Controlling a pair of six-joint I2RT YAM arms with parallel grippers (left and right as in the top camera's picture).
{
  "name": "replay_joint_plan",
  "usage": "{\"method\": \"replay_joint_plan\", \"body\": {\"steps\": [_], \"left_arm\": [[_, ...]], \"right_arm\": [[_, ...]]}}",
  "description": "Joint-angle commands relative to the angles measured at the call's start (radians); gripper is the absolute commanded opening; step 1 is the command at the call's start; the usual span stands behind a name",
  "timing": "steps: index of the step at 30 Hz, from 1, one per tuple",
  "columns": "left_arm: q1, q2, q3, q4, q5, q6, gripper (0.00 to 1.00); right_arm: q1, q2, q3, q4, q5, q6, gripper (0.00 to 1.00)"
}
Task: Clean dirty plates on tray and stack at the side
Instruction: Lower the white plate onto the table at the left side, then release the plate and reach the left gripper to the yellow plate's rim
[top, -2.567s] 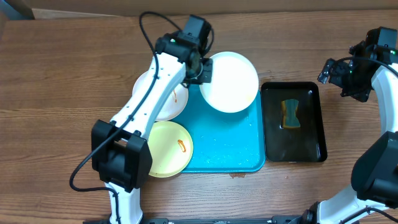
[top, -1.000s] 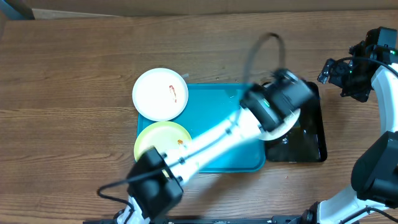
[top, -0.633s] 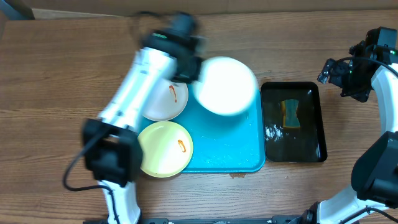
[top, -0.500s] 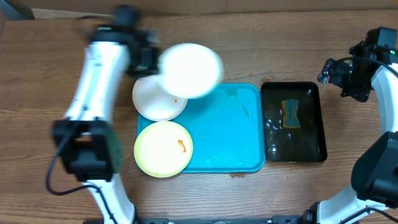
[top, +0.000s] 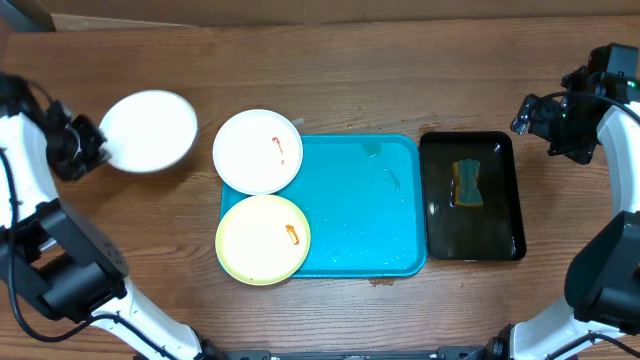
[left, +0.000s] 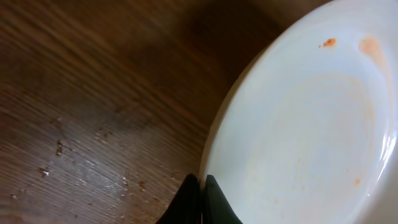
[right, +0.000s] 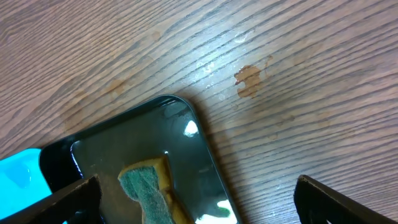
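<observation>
Clamping the white plate's (top: 150, 130) rim is the left gripper (top: 97, 152).

Two round white plates (top: 148, 131) (top: 258, 151), one pale yellow round plate (top: 263, 239), one turquoise rectangular plastic tray (top: 360, 220), one narrow black tray (top: 495, 225), one green-and-yellow sponge (top: 466, 182).

plates (top: 258, 150) on tray (top: 360, 210) left edge, sponge tray (top: 480, 232) right

A narrow black rectangular plastic tray (top: 500, 235) lies at 3 o'clock on the brown wooden table (top: 400, 70). A yellow-green sponge (top: 466, 182) lies inside it, toward 12 o'clock.
</observation>
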Motion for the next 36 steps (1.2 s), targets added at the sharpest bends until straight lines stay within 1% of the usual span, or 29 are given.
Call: {"method": "replay_joint_plan", "body": {"steps": [1, 5, 8, 11, 12, 13, 14, 15, 16, 20, 25, 29, 31, 32, 34, 36], "left_arm": [[0.0, 0.003, -0.097, 0.084, -0.039, -0.019, 0.04], [-0.01, 0.003, -0.217, 0.247, -0.054, -0.019, 0.04], [-0.026, 0.003, -0.283, 0.327, -0.054, -0.019, 0.05], [-0.04, 0.003, -0.31, 0.352, -0.054, -0.019, 0.11], [-0.046, 0.003, -0.311, 0.352, -0.053, -0.019, 0.16], [-0.052, 0.003, -0.311, 0.352, -0.046, -0.019, 0.25], [-0.057, 0.003, -0.311, 0.352, -0.032, -0.019, 0.41], [-0.064, 0.003, -0.307, 0.34, 0.021, -0.018, 0.59], [-0.066, 0.003, -0.299, 0.32, 0.056, -0.018, 0.62], [-0.068, -0.005, -0.231, 0.204, 0.138, -0.013, 0.61], [-0.115, -0.057, -0.158, 0.095, 0.167, 0.005, 0.58], [-0.202, -0.109, -0.158, 0.05, 0.166, 0.005, 0.54], [-0.282, -0.121, -0.158, -0.016, 0.156, 0.005, 0.53], [-0.309, -0.121, -0.158, -0.043, 0.147, 0.009, 0.5], [-0.369, -0.121, -0.164, -0.103, 0.106, 0.012, 0.43], [-0.426, -0.121, -0.169, -0.158, 0.062, 0.012, 0.41]], "right_arm": [[0.001, -0.017, 0.011, 0.005, -0.002, 0.001, 1.0], [0.001, -0.017, 0.011, 0.005, -0.002, 0.001, 1.0], [0.001, -0.017, 0.011, 0.005, -0.002, 0.001, 1.0], [0.001, -0.017, 0.011, 0.005, -0.002, 0.001, 1.0], [0.001, -0.017, 0.011, 0.005, -0.002, 0.001, 1.0], [0.001, -0.017, 0.011, 0.005, -0.002, 0.001, 1.0], [0.001, -0.017, 0.011, 0.005, -0.002, 0.001, 1.0], [0.001, -0.017, 0.011, 0.005, -0.002, 0.001, 1.0], [0.001, -0.017, 0.011, 0.005, -0.002, 0.001, 1.0], [0.001, -0.017, 0.011, 0.005, -0.002, 0.001, 1.0], [0.001, -0.017, 0.011, 0.005, -0.002, 0.001, 1.0], [0.001, -0.017, 0.011, 0.005, -0.002, 0.001, 1.0], [0.001, -0.017, 0.011, 0.005, -0.002, 0.001, 1.0], [0.001, -0.017, 0.011, 0.005, -0.002, 0.001, 1.0], [0.001, -0.017, 0.011, 0.005, -0.002, 0.001, 1.0], [0.001, -0.017, 0.011, 0.005, -0.002, 0.001, 1.0]]}}
